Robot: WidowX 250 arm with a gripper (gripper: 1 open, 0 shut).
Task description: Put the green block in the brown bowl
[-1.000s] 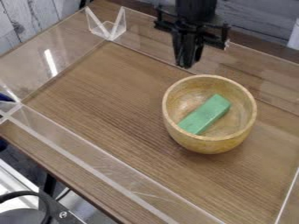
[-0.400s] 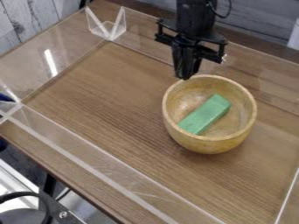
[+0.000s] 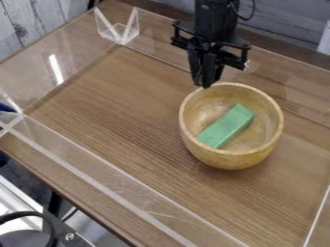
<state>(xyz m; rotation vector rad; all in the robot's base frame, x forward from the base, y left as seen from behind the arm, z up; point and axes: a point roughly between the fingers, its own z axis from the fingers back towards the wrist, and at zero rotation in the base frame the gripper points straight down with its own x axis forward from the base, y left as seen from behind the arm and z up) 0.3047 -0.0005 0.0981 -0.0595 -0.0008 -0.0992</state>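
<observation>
1. Inside the brown bowl [image 3: 233, 126] lies the green block [image 3: 233, 126]. It leans a little against the bowl's curved side, because the bottom is round.
2. The hand [image 3: 207, 77] hangs just behind the bowl's far rim, pointing straight down. Its fingers are pressed together and hold nothing, since the block is not in them.
3. The bowl sits on the wooden counter [image 3: 103, 106], so the job looks done.
</observation>
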